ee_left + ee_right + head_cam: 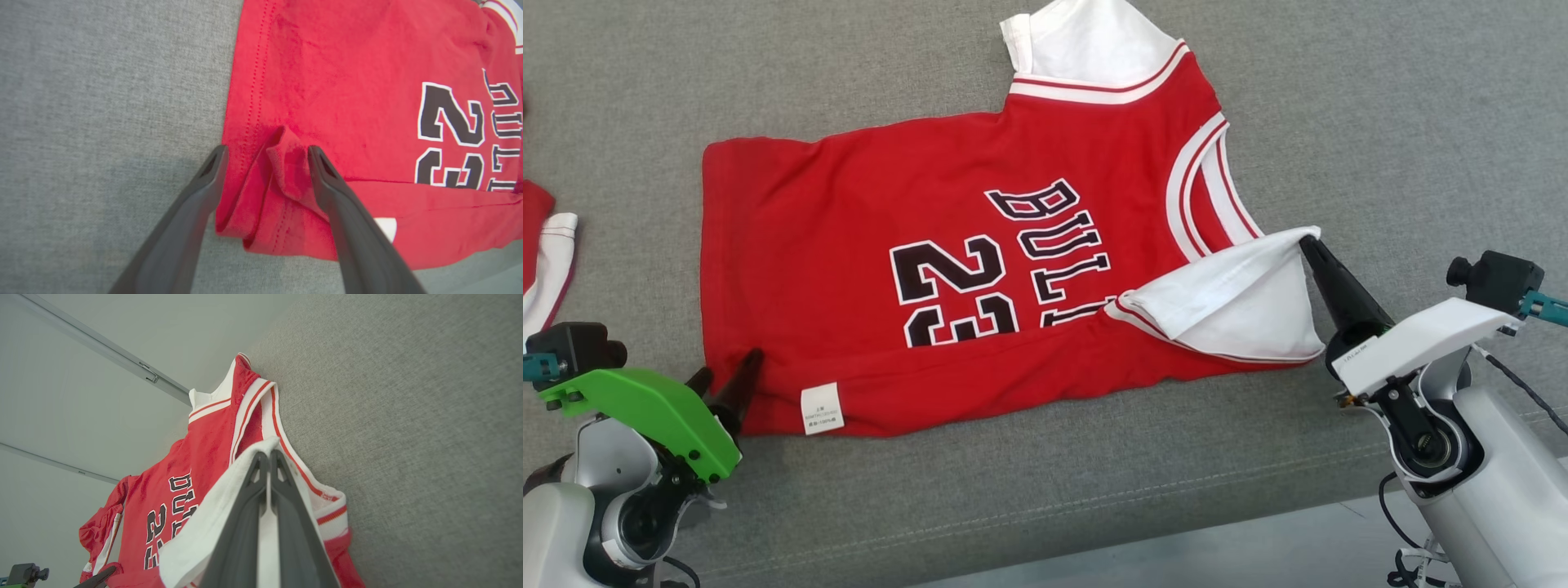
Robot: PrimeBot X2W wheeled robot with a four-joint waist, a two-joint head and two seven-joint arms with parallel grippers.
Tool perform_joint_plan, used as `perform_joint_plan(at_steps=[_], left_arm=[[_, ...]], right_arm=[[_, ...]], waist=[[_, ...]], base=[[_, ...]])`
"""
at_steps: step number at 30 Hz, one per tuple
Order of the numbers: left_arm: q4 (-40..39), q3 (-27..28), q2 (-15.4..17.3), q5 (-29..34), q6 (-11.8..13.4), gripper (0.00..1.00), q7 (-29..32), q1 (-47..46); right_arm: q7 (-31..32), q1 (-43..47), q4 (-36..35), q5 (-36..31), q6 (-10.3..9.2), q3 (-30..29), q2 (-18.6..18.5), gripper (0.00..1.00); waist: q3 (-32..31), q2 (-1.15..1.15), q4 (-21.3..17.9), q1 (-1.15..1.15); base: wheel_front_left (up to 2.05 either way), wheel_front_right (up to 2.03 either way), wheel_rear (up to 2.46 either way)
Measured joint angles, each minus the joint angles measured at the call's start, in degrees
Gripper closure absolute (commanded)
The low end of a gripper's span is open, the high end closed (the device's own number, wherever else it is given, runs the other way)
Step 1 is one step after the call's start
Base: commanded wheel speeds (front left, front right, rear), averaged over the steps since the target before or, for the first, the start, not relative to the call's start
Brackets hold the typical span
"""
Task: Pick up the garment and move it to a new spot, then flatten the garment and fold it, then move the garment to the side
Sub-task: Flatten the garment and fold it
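1. Where it's at: the jersey (849,245) lies flat across the middle of the grey surface (1380,122). The hem points to the left edge and the collar to the right. Its near side runs along the front edge, a bit back from it. That near side looks turned over already, with the label (822,408) showing.
2. Your left pincer (729,363) is wide and clamps nothing. The left wrist view shows its fingers (196,204) either side of a little bunched pleat at the near hem corner.
3. Your right pincer (1308,239) is pinched tight on the near armhole, and the flap is turned back white side up.
4. My guess is you're mid-fold. Bring the right one low and lay the flap down onto the chest print before you let go. Drop it from the air and it'll probably flop back.
5. Take the left one straight up off that pleat. Dragging it sideways will likely pull the hem corner open. If you can, press the pleat flat first.
6. Check that the fold line matches at both ends. The fabric looks soft and likely to creep.
7. There's another red-and-white garment (547,245) at the left edge, so steer clear of it.
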Motion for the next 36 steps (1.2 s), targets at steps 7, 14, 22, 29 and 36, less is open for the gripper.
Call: perform_joint_plan(at_steps=[7,14,22,29,36], left_arm=[[1.19,1.68,-1.97,-0.10,0.03,0.00,-2.11,-0.28],[2.21,6.14,-4.37,-1.60,0.66,0.00,-5.70,-0.30],[2.71,9.90,-8.69,-4.43,0.73,0.00,-10.66,3.07],[1.99,11.43,-14.00,-8.24,0.73,0.00,-13.67,9.45],[2.34,12.27,-16.70,-10.74,0.74,0.00,-14.71,12.72]], right_arm=[[-3.03,-0.37,2.43,-0.71,-0.04,-1.10,0.75,0.00],[-7.10,-0.62,4.61,-2.12,-0.96,-3.08,1.32,0.00],[-9.33,0.93,6.17,-2.44,-0.42,-2.98,2.78,0.00],[-10.35,6.84,5.80,-2.29,0.09,-2.88,4.33,0.00],[-10.63,12.49,5.59,-1.32,0.24,-2.86,5.97,0.00]], waist=[[-0.73,0.00,0.18,0.00],[-1.32,0.00,0.49,0.00],[-2.65,0.00,0.72,0.00],[-4.71,0.00,0.54,0.00],[-5.46,0.00,0.85,0.00]], base=[[0.00,0.00,0.00],[0.00,0.00,0.00],[0.00,0.00,0.00],[0.00,0.00,0.00],[0.00,0.00,0.00]])
